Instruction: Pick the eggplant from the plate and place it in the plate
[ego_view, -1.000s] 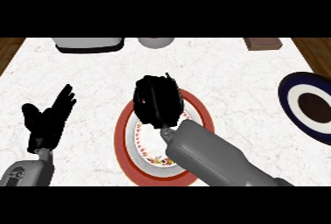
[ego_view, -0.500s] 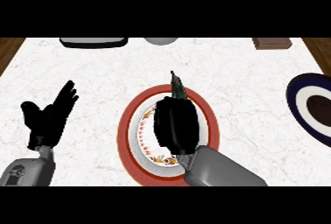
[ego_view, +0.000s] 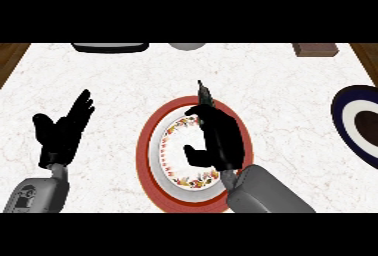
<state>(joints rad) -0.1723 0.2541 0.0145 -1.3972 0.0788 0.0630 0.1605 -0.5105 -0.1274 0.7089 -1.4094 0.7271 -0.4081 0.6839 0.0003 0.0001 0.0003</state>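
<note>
Robot hands work above a white marbled table, with a red-rimmed plate with a floral inner band as the centre of the scene. The right robot hand lies over that plate's right half, fingers stretched toward its far rim and thumb turned inward over the white centre; whether it is grasping anything cannot be told. The eggplant is mostly hidden by the right hand: its dark, narrow tip pokes past the plate's far rim. Left of the plate and well apart from it, the left robot hand rests released, fingers straight. A dark blue plate lies to the right, cut by the edge.
</note>
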